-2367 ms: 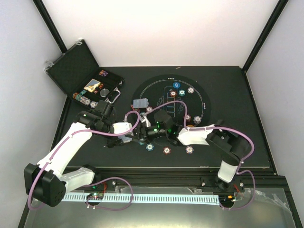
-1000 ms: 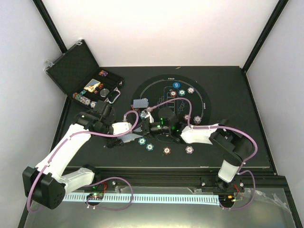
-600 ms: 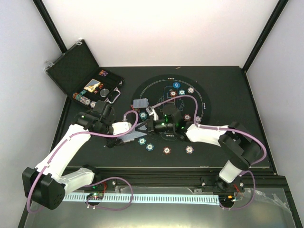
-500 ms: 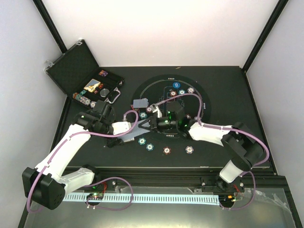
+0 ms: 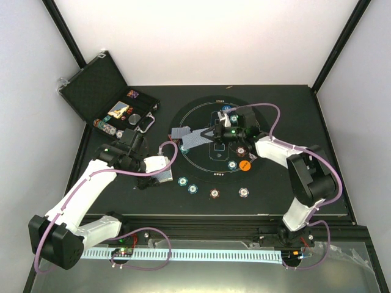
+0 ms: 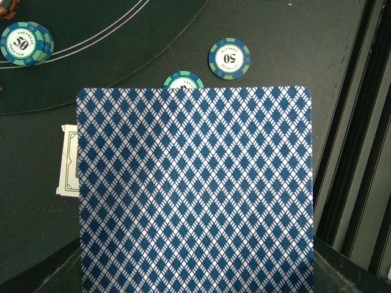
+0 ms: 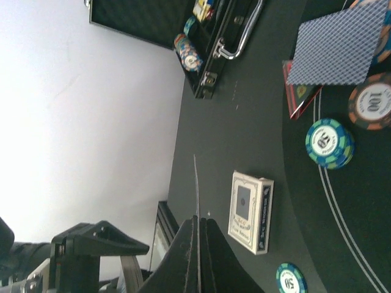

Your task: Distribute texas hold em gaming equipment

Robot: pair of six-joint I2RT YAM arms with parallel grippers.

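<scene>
Playing cards, two lots. My left gripper (image 5: 160, 173) clamped the blue-backed deck (image 6: 195, 189) just off the printed mat (image 5: 189, 116). My right gripper (image 7: 198, 221) pinched a single card (image 7: 196, 183) over that mat, near the 50 chip (image 6: 229, 59).

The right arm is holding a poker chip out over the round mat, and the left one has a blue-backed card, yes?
Not a chip: the right gripper is shut on a playing card, its back plain in the top view. The rest holds: it hangs over the round mat, and the left gripper has a blue-backed card.
</scene>
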